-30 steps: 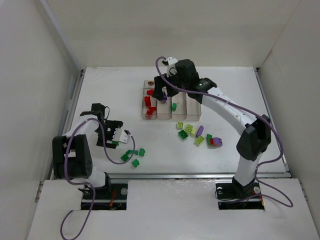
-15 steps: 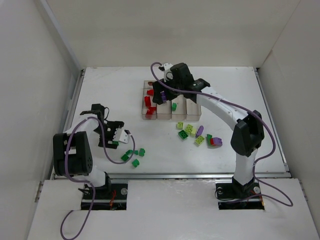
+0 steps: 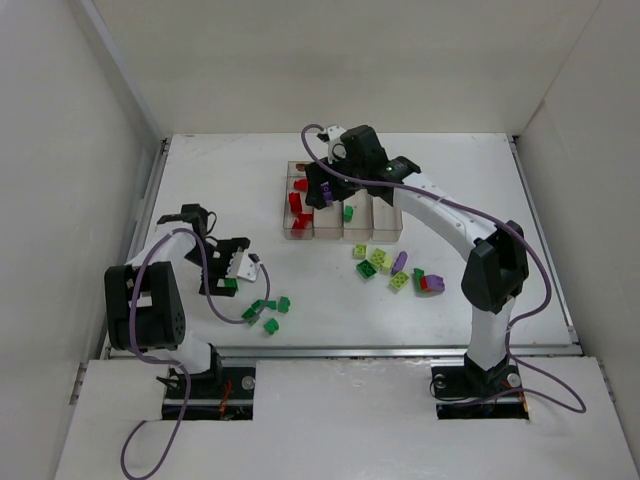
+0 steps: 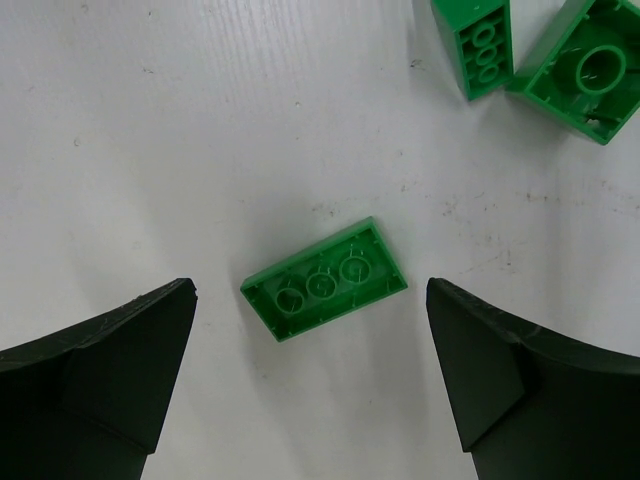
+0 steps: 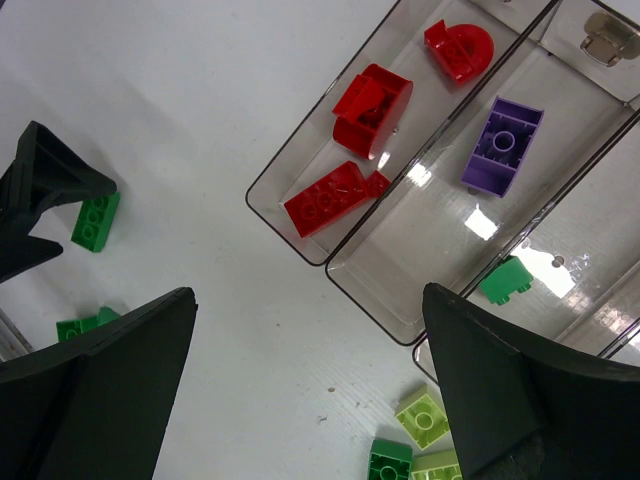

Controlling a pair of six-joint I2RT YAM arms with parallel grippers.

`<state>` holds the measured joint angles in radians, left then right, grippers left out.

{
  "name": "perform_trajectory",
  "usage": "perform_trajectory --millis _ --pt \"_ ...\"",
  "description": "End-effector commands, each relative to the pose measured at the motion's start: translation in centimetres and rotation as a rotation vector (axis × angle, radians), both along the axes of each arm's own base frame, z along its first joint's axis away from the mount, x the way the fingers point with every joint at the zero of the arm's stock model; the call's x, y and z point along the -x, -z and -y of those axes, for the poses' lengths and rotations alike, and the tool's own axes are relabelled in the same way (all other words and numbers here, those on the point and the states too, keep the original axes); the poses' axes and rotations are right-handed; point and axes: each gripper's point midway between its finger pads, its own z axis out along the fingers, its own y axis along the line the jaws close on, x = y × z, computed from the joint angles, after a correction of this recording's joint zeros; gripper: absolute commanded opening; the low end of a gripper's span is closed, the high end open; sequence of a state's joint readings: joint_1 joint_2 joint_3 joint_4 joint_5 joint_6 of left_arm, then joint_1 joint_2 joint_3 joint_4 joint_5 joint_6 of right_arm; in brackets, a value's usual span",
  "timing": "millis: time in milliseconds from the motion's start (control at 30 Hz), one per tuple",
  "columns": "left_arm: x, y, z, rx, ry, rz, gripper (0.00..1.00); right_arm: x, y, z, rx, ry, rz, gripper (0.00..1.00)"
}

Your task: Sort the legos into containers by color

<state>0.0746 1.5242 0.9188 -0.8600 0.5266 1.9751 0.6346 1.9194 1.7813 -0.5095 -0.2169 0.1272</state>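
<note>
Left wrist view: two green legos (image 4: 478, 45) at one o'clock are cut by the frame edge. Right wrist view: the containers (image 5: 395, 245) run off at two o'clock; a green brick (image 5: 75, 327) at eight o'clock sits partly behind the right tool (image 5: 308, 300).

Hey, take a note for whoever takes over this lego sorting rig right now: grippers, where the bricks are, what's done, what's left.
Left gripper: open, straddling a green brick lying underside up on the table, not gripping it.
Right gripper: open, empty, above the bins.
Done: red bricks in the end bin, one purple brick in the next, one green piece in the third.
Left: loose green bricks by the left arm, mixed pile near the right arm.
</note>
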Motion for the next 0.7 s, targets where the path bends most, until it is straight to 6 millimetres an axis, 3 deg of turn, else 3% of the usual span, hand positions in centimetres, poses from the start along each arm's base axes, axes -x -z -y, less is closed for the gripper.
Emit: perform_trajectory --millis 0,200,233,367,533,667 --pt "0.0 -2.0 1.2 0.06 0.059 0.027 0.99 0.2 -3.5 -0.2 -0.048 -0.021 0.066 1.0" --pt "0.2 -1.8 1.4 0.029 -0.229 -0.094 0.99 1.1 -3.1 -0.1 -0.041 -0.03 0.055 1.0" --pt "1.0 -1.0 0.9 -0.001 -0.296 -0.139 0.99 1.3 -3.1 0.0 -0.04 -0.03 0.054 1.0" --pt "0.8 0.2 0.4 -0.065 -0.393 -0.098 0.99 1.8 -2.7 -0.2 -0.037 -0.039 0.049 1.0" --pt "0.0 0.4 0.0 -0.081 -0.533 -0.058 0.99 2.2 -3.0 -0.5 -0.048 -0.043 0.051 1.0" --pt "0.1 1.3 -0.7 -0.107 -0.563 -0.044 0.99 2.6 -3.2 -0.8 -0.058 -0.047 0.052 1.0"
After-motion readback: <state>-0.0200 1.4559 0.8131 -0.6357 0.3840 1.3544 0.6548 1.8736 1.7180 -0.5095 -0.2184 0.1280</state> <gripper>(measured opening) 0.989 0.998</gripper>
